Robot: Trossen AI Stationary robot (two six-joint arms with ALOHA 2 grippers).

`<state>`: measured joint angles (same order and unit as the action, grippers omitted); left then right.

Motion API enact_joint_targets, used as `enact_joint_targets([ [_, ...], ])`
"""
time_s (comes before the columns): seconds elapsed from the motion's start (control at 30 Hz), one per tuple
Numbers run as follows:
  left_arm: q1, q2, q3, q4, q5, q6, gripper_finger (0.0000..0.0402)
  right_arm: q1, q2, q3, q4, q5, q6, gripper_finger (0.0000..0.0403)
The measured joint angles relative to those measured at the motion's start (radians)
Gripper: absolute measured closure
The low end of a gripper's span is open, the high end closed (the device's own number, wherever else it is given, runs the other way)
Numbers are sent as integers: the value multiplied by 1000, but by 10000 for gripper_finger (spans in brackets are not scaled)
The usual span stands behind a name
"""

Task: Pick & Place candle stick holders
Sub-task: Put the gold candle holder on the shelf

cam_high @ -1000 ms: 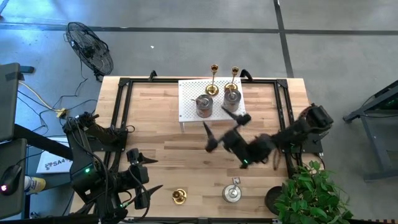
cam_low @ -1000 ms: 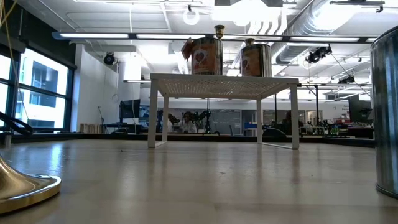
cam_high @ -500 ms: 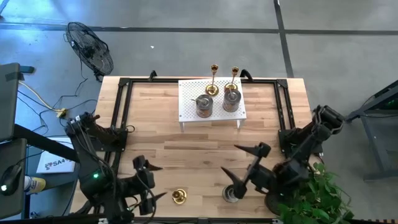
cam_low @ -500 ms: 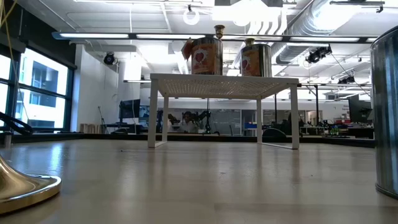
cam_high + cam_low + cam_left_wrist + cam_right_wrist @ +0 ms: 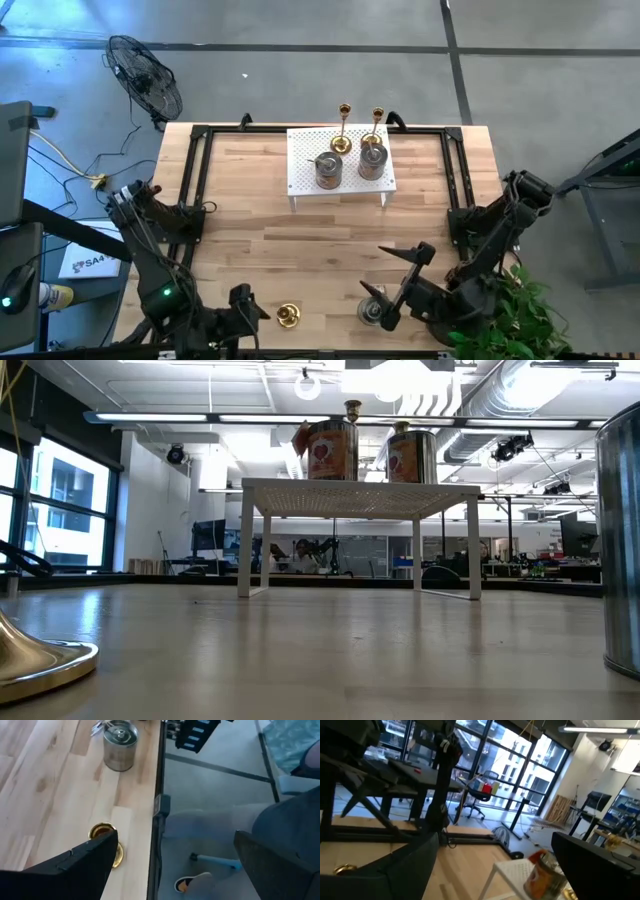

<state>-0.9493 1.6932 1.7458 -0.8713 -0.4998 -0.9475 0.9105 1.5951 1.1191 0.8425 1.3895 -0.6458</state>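
**Both arms have pulled down to the near edge of the table**

The white rack (image 5: 338, 160) stands at the far side of the table (image 5: 260, 220). On it are two gold candlesticks (image 5: 343, 128) and two squat silver cans (image 5: 328, 170), the same as before. One more gold candlestick (image 5: 289, 316) and one more silver can (image 5: 372, 311) stand near the front edge.

A second ago the right gripper (image 5: 397, 283) was up by the rack. Now it hovers high, right over that front silver can, with its fingers spread wide and nothing in them.

The left gripper (image 5: 245, 318) has slid closer to the front edge too. It is just beside the front gold candlestick, fingers wide apart and holding nothing
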Motion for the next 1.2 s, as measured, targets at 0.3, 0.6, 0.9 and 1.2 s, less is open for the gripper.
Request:
enact_joint_targets([
  [0.3,78,0,-15,-185,29,-221,9,0,0,0,-266,-7,319,22],
  [0.6,202,1,-15,-233,209,-239,9,0,1,0,-289,-46,383,22],
  [0.9,249,56,-14,-270,317,-247,9,0,1,0,-290,-64,384,23],
  [1.2,249,132,-12,-271,329,-175,9,0,2,0,-308,-71,380,25],
])
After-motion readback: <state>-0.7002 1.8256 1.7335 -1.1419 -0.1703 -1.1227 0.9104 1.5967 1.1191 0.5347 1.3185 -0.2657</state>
